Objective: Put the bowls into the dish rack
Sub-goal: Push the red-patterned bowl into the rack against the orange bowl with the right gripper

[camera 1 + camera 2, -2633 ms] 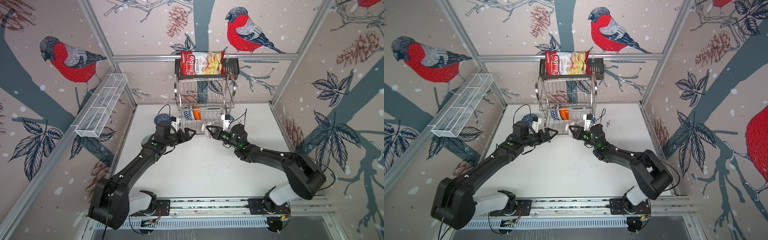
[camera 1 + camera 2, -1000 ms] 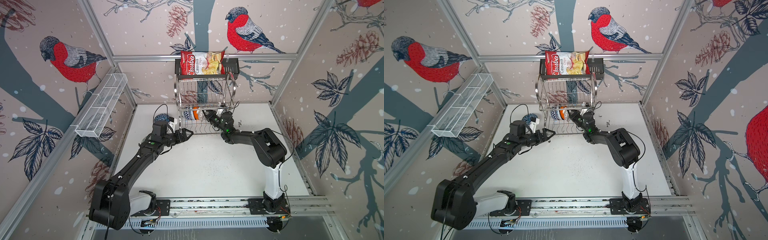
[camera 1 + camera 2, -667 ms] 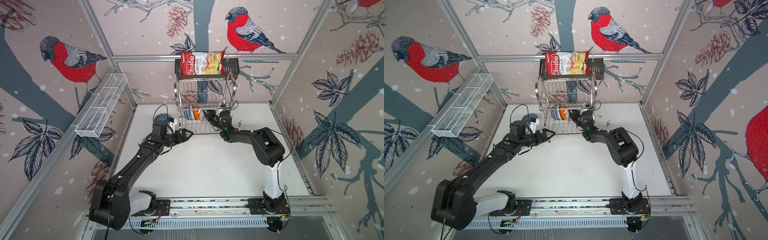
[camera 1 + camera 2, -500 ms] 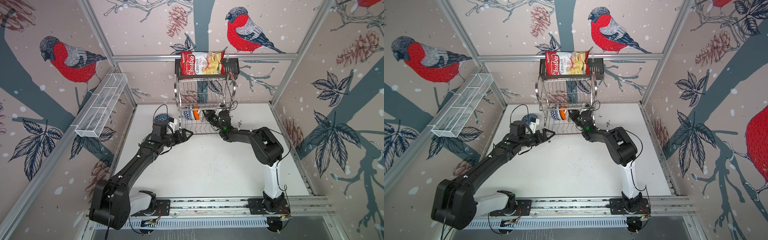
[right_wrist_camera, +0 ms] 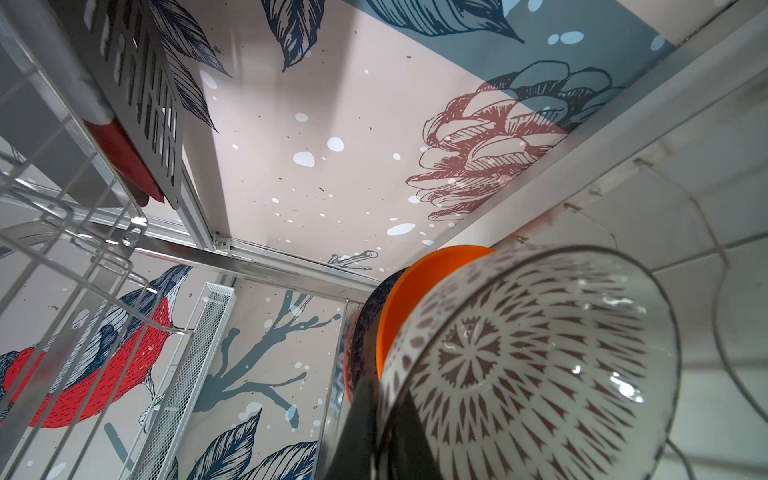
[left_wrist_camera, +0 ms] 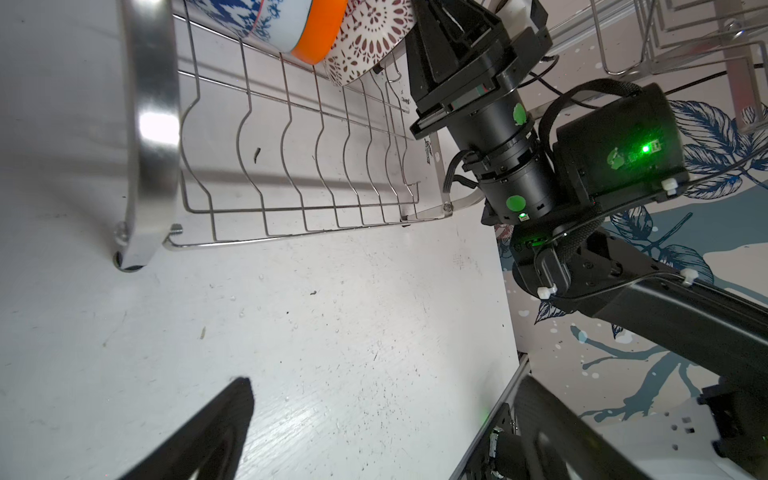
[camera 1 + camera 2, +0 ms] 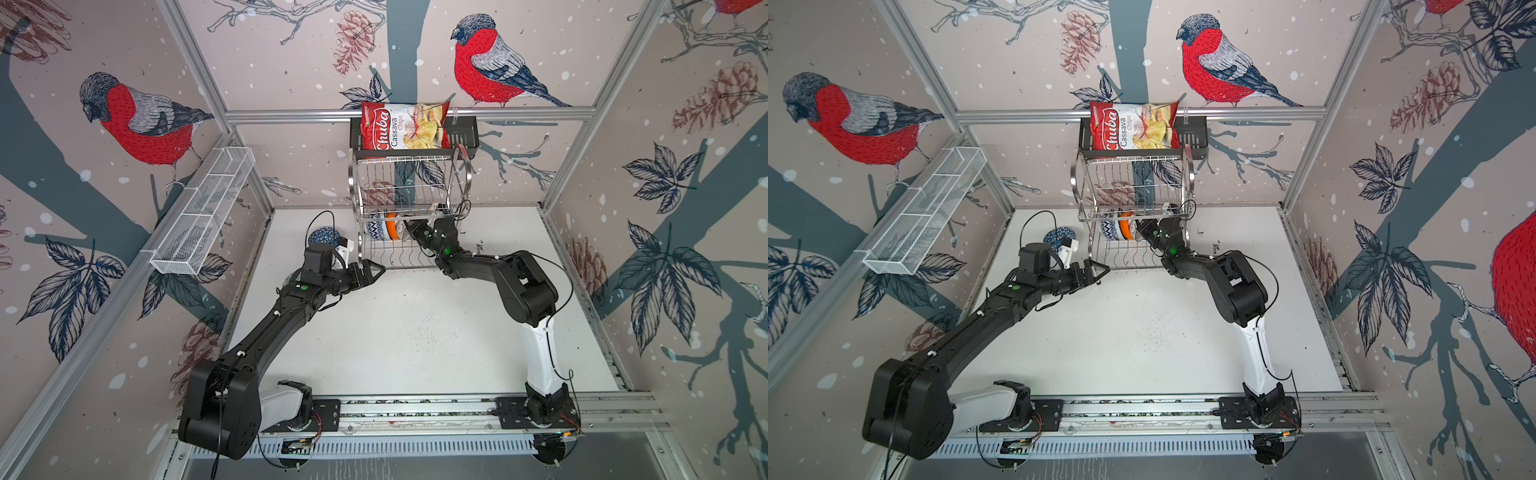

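Right gripper (image 5: 380,419) clamped on the brown-patterned bowl (image 5: 519,361) in the lower tier of the rack (image 6: 153,124); left gripper (image 7: 372,269) wide open, just outside.

Left arm (image 7: 270,324) and right arm (image 7: 528,291): black jointed links, white base links. Left tool (image 7: 374,270), right tool (image 7: 411,228) black, wedge-shaped. Thin black cables (image 6: 598,85) looped, white zip ties (image 6: 546,291), green round stickers (image 6: 515,203), lit green LED (image 6: 645,148) on right wrist.

Blue-and-white patterned bowl (image 6: 232,14), plain orange bowl (image 6: 322,25), maroon-on-white medallion bowl (image 6: 365,45) — silver wire rack (image 6: 153,124).
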Controlling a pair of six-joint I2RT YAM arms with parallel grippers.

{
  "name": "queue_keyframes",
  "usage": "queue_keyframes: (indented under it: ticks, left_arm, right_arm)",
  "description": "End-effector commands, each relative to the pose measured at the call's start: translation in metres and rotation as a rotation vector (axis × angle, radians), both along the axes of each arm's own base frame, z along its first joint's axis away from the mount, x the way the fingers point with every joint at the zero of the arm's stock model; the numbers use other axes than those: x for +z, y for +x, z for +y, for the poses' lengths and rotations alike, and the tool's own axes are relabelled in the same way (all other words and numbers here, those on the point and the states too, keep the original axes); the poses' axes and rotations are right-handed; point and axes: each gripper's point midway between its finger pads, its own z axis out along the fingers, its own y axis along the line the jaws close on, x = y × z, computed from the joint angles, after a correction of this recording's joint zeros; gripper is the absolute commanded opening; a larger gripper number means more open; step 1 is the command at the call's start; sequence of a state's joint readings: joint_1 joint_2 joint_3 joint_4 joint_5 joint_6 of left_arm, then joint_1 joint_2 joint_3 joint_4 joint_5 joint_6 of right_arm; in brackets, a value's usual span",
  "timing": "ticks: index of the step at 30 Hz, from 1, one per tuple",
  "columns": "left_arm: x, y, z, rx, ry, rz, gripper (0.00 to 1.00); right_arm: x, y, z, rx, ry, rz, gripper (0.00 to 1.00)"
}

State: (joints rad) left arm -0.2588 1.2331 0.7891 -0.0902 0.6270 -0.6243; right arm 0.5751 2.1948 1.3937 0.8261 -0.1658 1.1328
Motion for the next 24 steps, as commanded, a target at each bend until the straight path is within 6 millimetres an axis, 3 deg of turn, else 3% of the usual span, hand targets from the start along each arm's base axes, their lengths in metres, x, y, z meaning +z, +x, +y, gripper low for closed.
queue_keyframes:
  ticks: [1, 24]
  left_arm:
    - [0.001, -0.002, -0.001, -0.021, -0.002, -0.010, 0.98]
    - [-0.003, 0.008, 0.004, -0.005, 0.002, 0.007, 0.98]
  right_arm:
    - [0.007, 0.000, 0.006, 0.040, -0.002, -0.035, 0.00]
    - [0.000, 0.010, 0.011, 0.141, 0.028, -0.070, 0.00]
